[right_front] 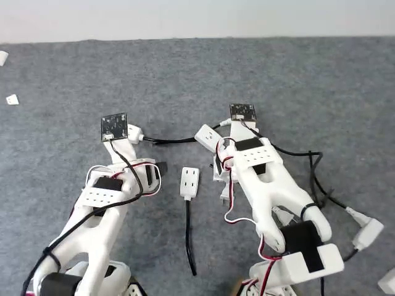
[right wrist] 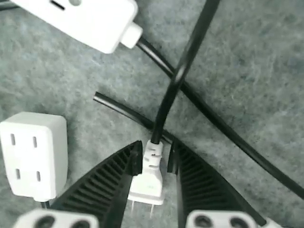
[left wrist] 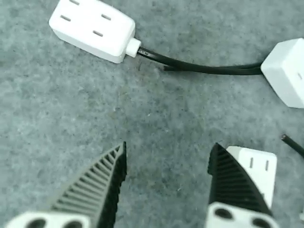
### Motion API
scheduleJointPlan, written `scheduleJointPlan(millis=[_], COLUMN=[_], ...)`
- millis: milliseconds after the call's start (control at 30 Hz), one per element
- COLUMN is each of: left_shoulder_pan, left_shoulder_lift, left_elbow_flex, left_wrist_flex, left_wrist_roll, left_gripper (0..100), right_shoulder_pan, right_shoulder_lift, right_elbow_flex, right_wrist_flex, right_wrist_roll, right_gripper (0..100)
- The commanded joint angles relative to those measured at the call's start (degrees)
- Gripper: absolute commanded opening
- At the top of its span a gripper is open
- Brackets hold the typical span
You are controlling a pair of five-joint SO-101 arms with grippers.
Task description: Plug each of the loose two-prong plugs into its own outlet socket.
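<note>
Fingers (right wrist: 111,187) on the right gripper (right wrist: 155,142) are part open around a white two-prong plug (right wrist: 146,183). They sit either side of the neck where its black cord (right wrist: 183,61) leaves, with the prongs pointing back toward the wrist. That puts the plug roughly mid-mat, just beside a two-socket outlet block (right wrist: 33,152) with both sockets free. The left gripper (left wrist: 169,147) is spread wide with nothing in it, hovering over bare mat. A white socket block (left wrist: 254,171) sits right by one of its fingers; it might be the same block, can't tell.

So I reckon I'm at the pick-up stage for one plug, with another seated already. The next move looks fiddly: grip, lift, swing the prongs round to face the slots and line them up square. I'd probably pin the block with the left arm so it doesn't skate off. The crossing cord (right wrist: 228,128) might drag too.

The surface is a grey felt-like mat (right_front: 296,74). There's a pale wall (right_front: 197,18) along the far edge and a white scrap (right_front: 12,99) near the far left corner.
</note>
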Motion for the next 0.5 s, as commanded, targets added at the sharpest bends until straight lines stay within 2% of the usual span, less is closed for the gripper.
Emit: scheduleJointPlan(millis=[0, 467], left_shoulder_pan=[-0.4, -0.4], left_shoulder_lift=[0.0, 0.1], left_elbow_flex=[-2.9, -2.9], left_wrist_flex=[0.0, 0.0], left_wrist_roll=[0.5, 0.5], left_gripper=[26, 26], right_shoulder_pan=[-1.5, -1.3], right_shoulder_lift=[-2.5, 5.6], right_elbow_flex=[-0.5, -5.1], right_wrist_flex=[0.7, 2.8], right_wrist_roll=[-0.3, -0.2], right_gripper=[11.1, 10.8])
